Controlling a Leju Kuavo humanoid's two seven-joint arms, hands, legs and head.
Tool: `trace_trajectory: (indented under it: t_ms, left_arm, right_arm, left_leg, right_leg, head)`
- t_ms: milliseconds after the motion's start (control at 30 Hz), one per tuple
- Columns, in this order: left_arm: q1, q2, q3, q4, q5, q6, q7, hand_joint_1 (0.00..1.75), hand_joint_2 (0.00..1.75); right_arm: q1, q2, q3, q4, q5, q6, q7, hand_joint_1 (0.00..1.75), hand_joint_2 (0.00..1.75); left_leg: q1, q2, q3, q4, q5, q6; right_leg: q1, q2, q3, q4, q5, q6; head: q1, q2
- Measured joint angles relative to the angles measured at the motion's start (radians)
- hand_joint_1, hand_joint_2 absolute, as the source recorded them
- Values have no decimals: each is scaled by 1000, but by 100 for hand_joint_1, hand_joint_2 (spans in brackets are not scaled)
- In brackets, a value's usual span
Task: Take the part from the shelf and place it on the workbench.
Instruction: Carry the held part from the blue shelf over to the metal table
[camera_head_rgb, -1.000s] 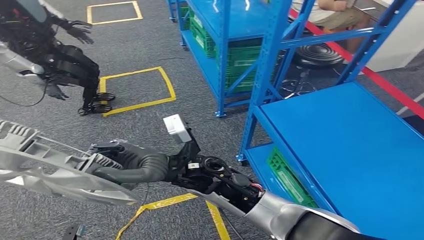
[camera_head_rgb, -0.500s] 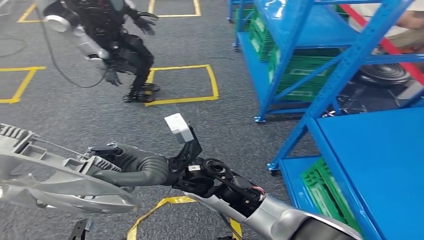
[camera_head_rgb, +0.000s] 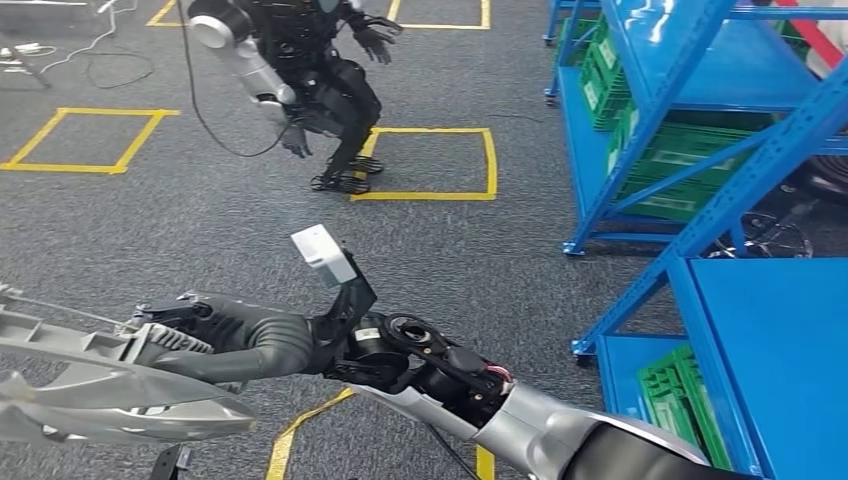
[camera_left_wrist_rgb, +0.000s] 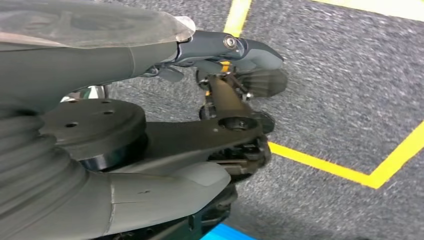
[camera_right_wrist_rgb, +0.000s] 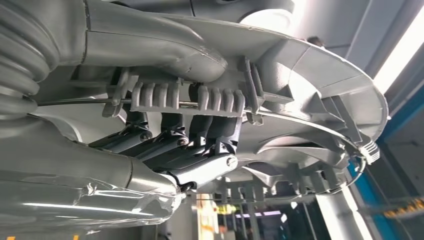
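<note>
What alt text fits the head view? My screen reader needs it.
The right hand grips a large grey moulded part over grey carpet with yellow floor markings. Blue shelving stands to the right; another black humanoid robot crouches ahead.

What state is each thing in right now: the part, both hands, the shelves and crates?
Part: large silver-grey piece, off the shelf, held over the floor.
Right hand: fingers wrapped around the part.
Left hand: cannot tell whether it grips anything.
Blue shelf: upright, its near top surface bare.
Green crates: sitting on the shelves' lower levels.
Other robot: crouched by a yellow floor square.
</note>
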Motion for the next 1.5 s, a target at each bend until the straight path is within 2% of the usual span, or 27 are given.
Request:
trace_trajectory:
  t_ms: [67, 1500]
  left_arm:
    - [0, 0, 0, 0, 0, 0, 0, 0, 175]
    - [0, 0, 0, 0, 0, 0, 0, 0, 175]
  right_arm:
    - [0, 0, 1, 0, 0, 0, 0, 175, 175]
    - [0, 0, 1, 0, 0, 0, 0, 175, 175]
  left_leg:
    - [2, 5, 30, -56, 27, -2]
    - [2, 5, 30, -56, 27, -2]
  right_leg:
    - [-1, -9, 0, 2, -2, 3]
    - [-1, -9, 0, 2, -2, 3]
  head:
    - [-1, 0]
    - [-1, 0]
